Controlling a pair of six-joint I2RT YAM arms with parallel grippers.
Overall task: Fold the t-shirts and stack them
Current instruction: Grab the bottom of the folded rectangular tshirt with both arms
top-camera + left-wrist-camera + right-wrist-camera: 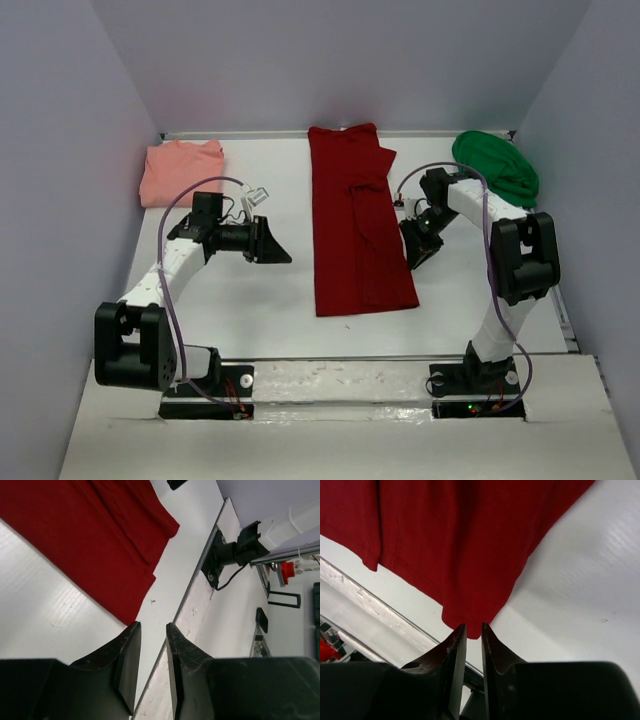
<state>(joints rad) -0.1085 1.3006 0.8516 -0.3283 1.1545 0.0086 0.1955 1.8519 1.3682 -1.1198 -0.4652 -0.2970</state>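
Top external view is showing a white table (pixel 280 300) with the dark red shirt (pixel 350 230) lying as a long folded strip down the middle of the frame. The green shirt (pixel 497 165) is lying bunched at the upper right, and the salmon-pink shirt (pixel 180 170) is lying folded at the upper left. The left gripper (pixel 273 243) is sitting left of centre, apart from the red shirt. In the left wrist view its fingers (pixel 127 650) are standing slightly apart, holding nothing. The right gripper (pixel 415 250) is sitting just beside the red shirt's right edge. In the right wrist view its jaws are showing a narrow empty gap, with a shirt corner just past the tips. Whether they are touching the cloth I cannot tell.
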